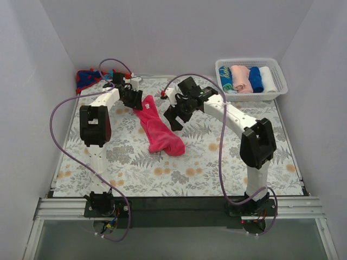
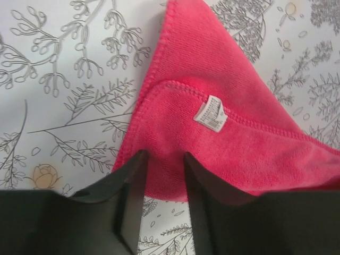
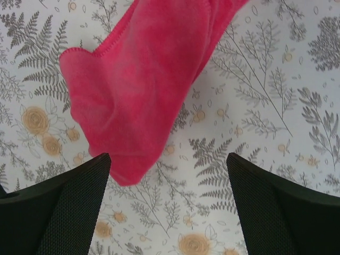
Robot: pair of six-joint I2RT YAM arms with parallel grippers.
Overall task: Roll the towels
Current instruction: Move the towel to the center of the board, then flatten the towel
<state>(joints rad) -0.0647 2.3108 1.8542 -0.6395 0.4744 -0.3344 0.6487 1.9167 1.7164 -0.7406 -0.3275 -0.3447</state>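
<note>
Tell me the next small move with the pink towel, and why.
Probably lower the right gripper onto the free end of the pink towel and close. The left gripper seems to be closing over one edge, the right hangs open above the other end, and the towel lies crumpled, so it needs spreading flat.

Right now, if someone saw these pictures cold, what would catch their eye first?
The hot-pink towel, lying crumpled mid-table on the floral cloth between the two arms. The left gripper straddles its edge near the white label, and the right gripper hangs wide open over its other end. A white basket at the far right corner holds four rolled towels.
</note>
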